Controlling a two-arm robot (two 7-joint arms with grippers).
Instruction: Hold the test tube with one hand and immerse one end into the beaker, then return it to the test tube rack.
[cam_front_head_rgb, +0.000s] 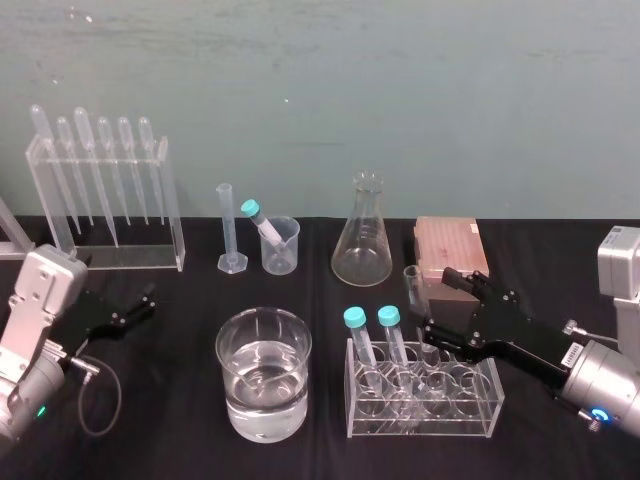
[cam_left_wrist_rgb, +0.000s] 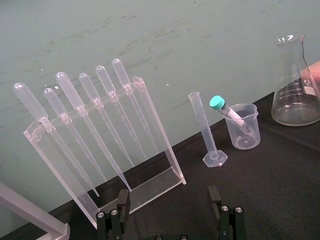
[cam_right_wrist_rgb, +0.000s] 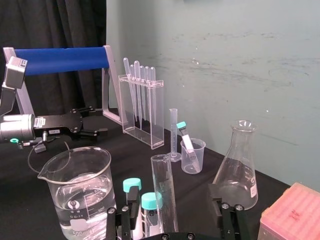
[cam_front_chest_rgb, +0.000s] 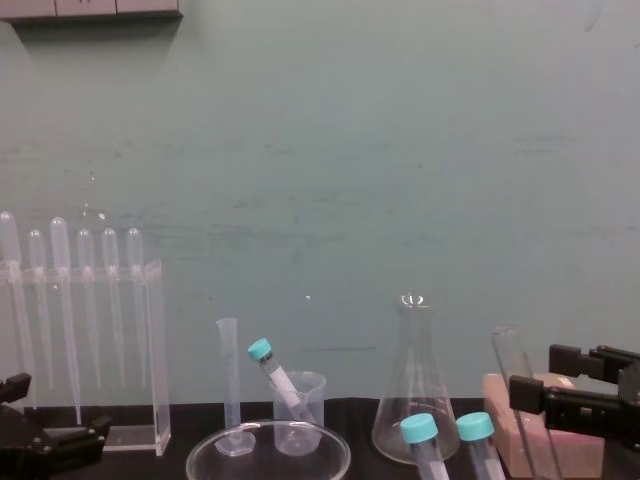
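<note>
Test tube (cam_front_head_rgb: 411, 285) stood in the test tube rack (cam_front_head_rgb: 450, 245). My right claw (cam_front_head_rgb: 438, 302) gaped empty, just short of it. Next: advance, close, lift. Left claw (cam_front_head_rgb: 148, 298) idled open, well away from that rack.

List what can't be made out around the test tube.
- Lower end of the test tube: right gripper covers it in the head view; bottom edge cuts it in right wrist and chest views.
- Holes in the test tube rack: below the chest view's bottom edge.
- Water level in the beaker: cut by the chest view's bottom edge.
</note>
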